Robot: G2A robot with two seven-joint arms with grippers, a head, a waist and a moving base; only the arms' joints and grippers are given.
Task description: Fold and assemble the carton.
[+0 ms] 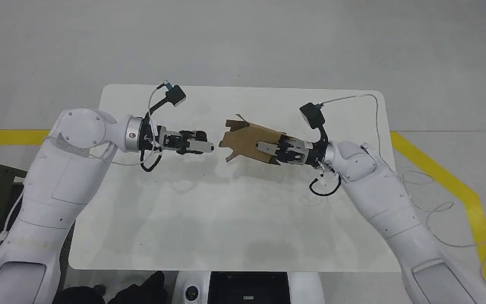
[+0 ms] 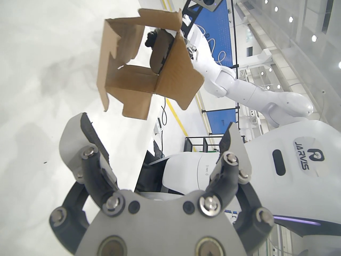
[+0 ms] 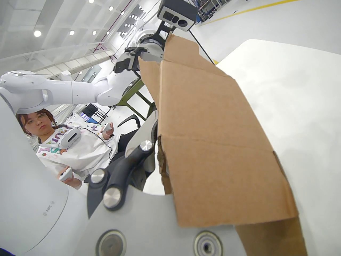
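- Under both arms stands a white table (image 1: 228, 228); neither the box nor the pincers touch its top.
- Above the middle of the table a brown cardboard carton (image 1: 247, 137) (image 2: 173, 81) (image 3: 207, 123) is held in the air, lying sideways between the two pincers. It is opened into a square tube, with the end flaps loose and splayed outward. Its open end faces the left arm.
- At the carton's far end, the right gripper (image 1: 263, 147) is clamped on one wall of it. One of its fingers (image 2: 157, 57) shows inside the tube, and the wall runs along the wrist in the right wrist view.
- Just beside the open end, the left gripper (image 1: 205, 144) (image 2: 157, 121) hangs with its fingers spread wide and nothing between them. It is near the flaps but apart from them.
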